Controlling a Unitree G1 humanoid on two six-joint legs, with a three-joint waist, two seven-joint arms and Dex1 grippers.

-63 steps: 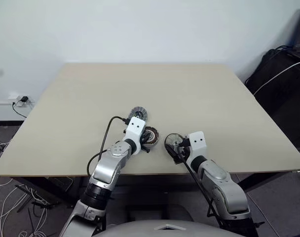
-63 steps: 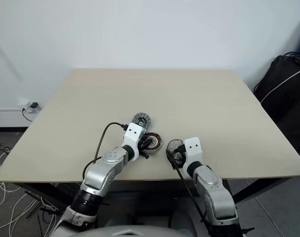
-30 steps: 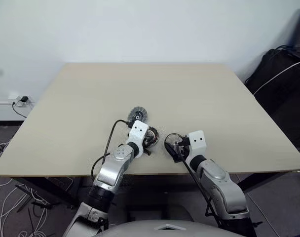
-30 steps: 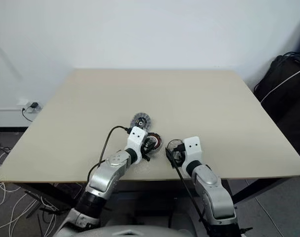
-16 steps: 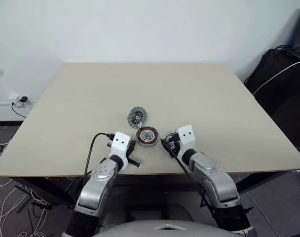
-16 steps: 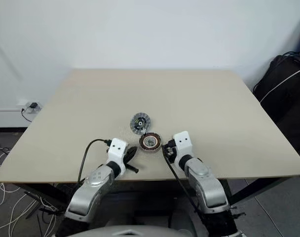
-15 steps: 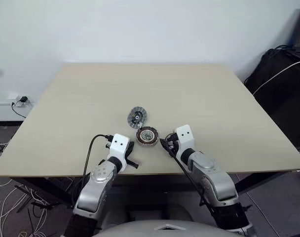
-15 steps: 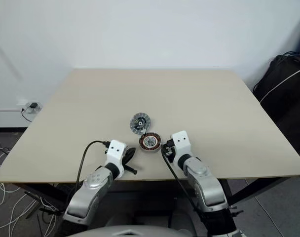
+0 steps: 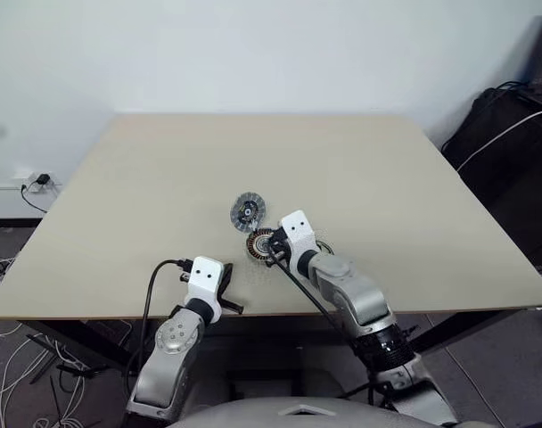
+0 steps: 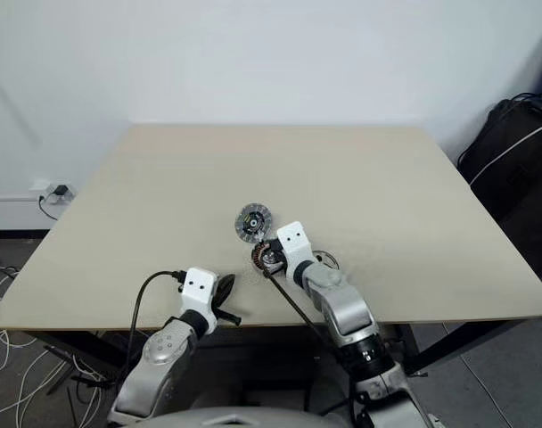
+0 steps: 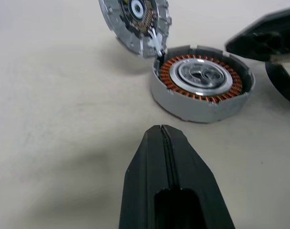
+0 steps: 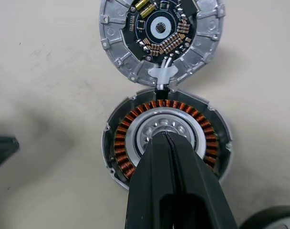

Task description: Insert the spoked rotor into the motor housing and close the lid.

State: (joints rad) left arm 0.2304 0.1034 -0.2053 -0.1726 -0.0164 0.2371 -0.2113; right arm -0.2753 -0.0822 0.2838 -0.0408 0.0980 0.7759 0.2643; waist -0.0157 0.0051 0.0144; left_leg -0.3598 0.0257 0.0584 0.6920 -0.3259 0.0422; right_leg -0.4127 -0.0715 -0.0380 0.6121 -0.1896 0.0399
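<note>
The right gripper has swung over the motor housing, closed; left gripper closed, withdrawn.

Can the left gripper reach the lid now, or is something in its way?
Probably yes. From the shut left gripper bare table leads to the lid. The right gripper is over the housing, beside that path.

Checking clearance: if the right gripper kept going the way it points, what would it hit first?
Most likely the housing: the right gripper points straight at its pale centre, though how near is unclear.
</note>
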